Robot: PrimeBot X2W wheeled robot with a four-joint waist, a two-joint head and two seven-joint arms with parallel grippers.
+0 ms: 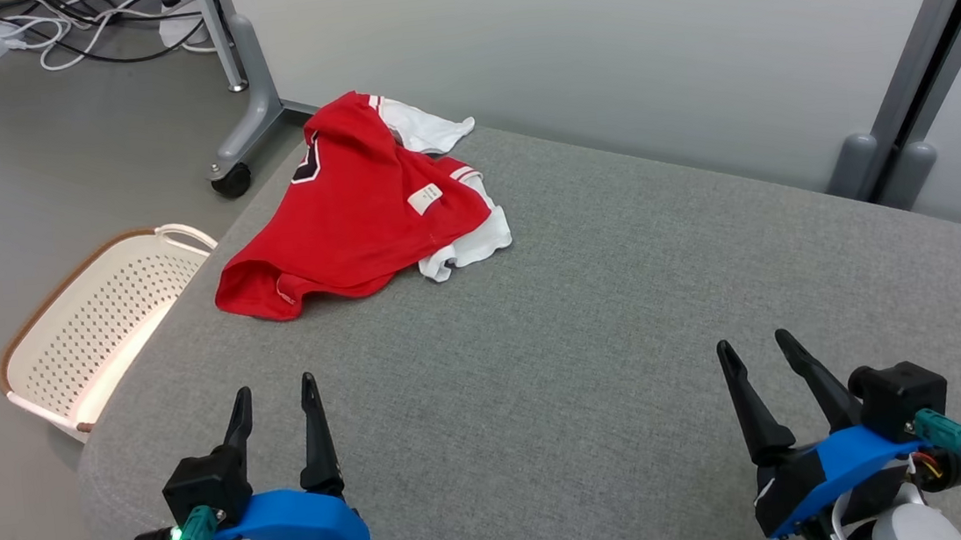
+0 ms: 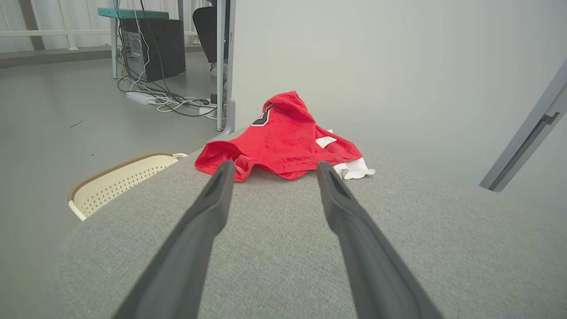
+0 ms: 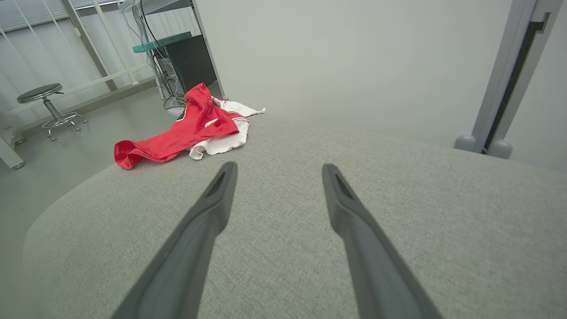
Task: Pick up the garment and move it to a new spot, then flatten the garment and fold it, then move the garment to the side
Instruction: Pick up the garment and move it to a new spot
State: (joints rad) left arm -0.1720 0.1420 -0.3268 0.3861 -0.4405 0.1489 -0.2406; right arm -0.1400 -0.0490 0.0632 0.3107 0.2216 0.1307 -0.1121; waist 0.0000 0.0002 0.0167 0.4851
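A crumpled red garment [image 1: 351, 212] with white sleeves lies bunched at the far left corner of the grey fabric table [image 1: 591, 321], one edge hanging over the corner. It also lies ahead in the left wrist view as the garment [image 2: 283, 137] and far left in the right wrist view as the garment [image 3: 186, 126]. My left gripper [image 1: 275, 396] hovers open over the table's near left, well short of the cloth, nothing between its fingers [image 2: 208, 212]. At the near right my right gripper [image 1: 754, 348] is open and empty too, with both fingers [image 3: 212, 208] over bare table.
A cream perforated basket [image 1: 89, 325] stands on the floor beside the table's left edge. A wheeled metal stand [image 1: 253, 107] and tangled cables [image 1: 69, 27] lie beyond the garment. A grey wall panel and post [image 1: 927, 59] bound the far side.
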